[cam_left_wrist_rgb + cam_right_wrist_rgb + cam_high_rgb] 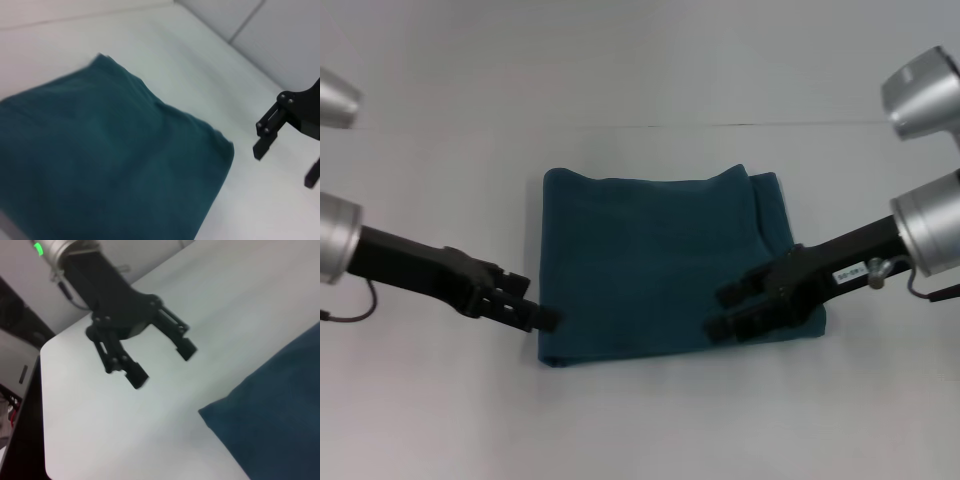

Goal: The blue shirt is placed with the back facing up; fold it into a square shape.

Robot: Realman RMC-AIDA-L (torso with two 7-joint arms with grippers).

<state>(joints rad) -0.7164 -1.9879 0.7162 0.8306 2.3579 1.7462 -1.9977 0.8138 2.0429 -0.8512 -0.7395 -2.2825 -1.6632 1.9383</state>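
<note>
In the head view, the blue shirt point(660, 265) is seen folded into a rough square at the middle of the white table point(440, 410). Its near edge and left edge are straight. The far edge dips slightly in the middle, and a second layer shows as a strip along the far right side. The plain side is up, and no lettering can be seen on the cloth. The left gripper point(542, 315) is placed at the left edge of the shirt near the near-left corner, fingertips just at the cloth; whether its fingers are parted or closed cannot be told from this view. The right gripper point(725, 311) is held over the near right part of the shirt with its fingers parted and nothing between them. A small white label point(848, 272) is fixed on the right arm, but its writing cannot be read. Bare table is left open on all sides of the shirt, widest to the left.

In the left wrist view, the shirt point(100, 165) fills most of the picture. One rounded corner is shown, with bare table beyond it. The right gripper point(286, 162) is seen off the cloth, spread apart and empty.

In the right wrist view, a corner of the shirt point(280, 415) is shown. The left gripper point(162, 364) is seen above bare table, well clear of that corner, released and holding nothing.
</note>
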